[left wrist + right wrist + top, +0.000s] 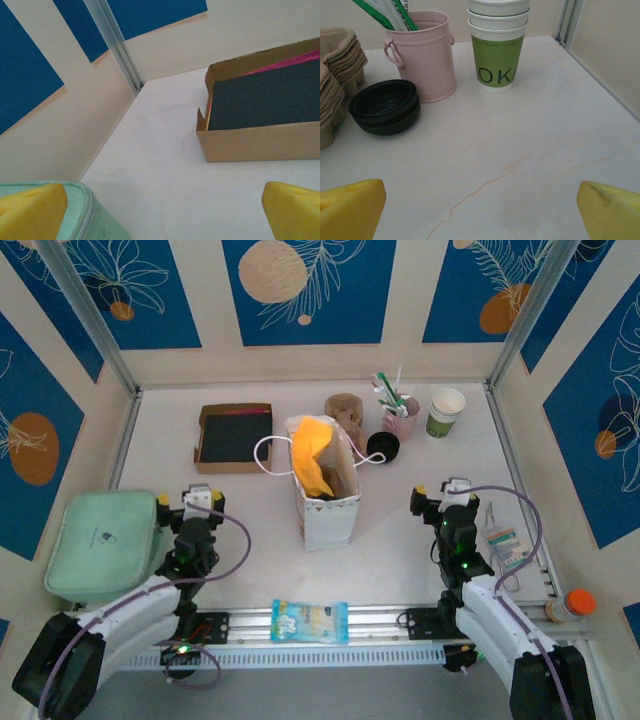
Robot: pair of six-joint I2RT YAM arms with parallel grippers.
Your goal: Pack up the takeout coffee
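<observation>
The takeout coffee (445,412) is a stack of white paper cups with a green band, standing upright at the back right of the table; the right wrist view has this takeout coffee (498,47) straight ahead, far from the fingers. My right gripper (444,496) is open, its yellow fingertips (352,207) wide apart over bare table. On the left, my left gripper (186,500) is open too, beside a mint green case (102,543), with yellow fingertips (295,210) spread and nothing between them. A white paper bag (325,485) with yellow paper inside stands in the middle.
A pink cup of utensils (422,52), black lids (385,106) and stacked pulp cup carriers (335,75) stand left of the cups. A shallow cardboard box (234,437) lies at the back left. A blue wipes pack (311,620) lies on the near rail, a small packet (508,546) at right.
</observation>
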